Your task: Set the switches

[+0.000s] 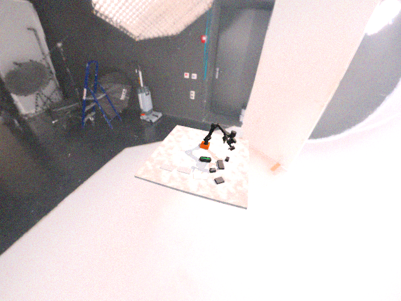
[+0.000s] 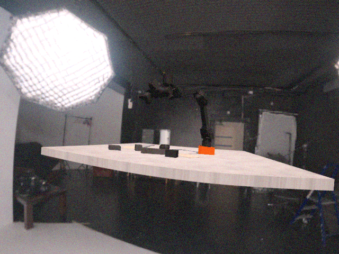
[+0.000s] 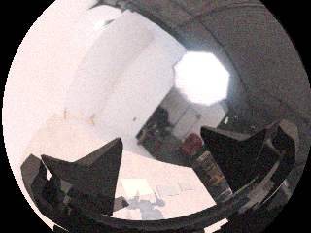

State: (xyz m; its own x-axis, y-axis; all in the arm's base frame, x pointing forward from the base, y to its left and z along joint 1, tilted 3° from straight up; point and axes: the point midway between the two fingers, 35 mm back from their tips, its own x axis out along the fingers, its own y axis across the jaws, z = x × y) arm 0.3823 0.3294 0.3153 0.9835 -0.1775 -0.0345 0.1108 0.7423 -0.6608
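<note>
The dark controller unit (image 1: 205, 159) lies on the bench in front of the arm's orange base, with a row of small green marks along its top. In the exterior view it appears as a dark block (image 2: 164, 146) behind others. The individual switch positions are too small to read, and the label is not visible. My gripper (image 1: 232, 141) (image 3: 162, 137) is open and empty. It is raised high above the bench, well away from the unit, with its fingers wide apart in the wrist view. The unit cannot be made out in the wrist view.
Beside the unit lie a long dark module (image 1: 220, 164) (image 2: 152, 150), a small block (image 1: 227, 158) (image 2: 171, 153), another small block (image 1: 212, 170) (image 2: 138, 147) and a flat dark block (image 1: 218, 180) (image 2: 114, 147). Pale flat cards (image 1: 184, 170) lie near the bench edge.
</note>
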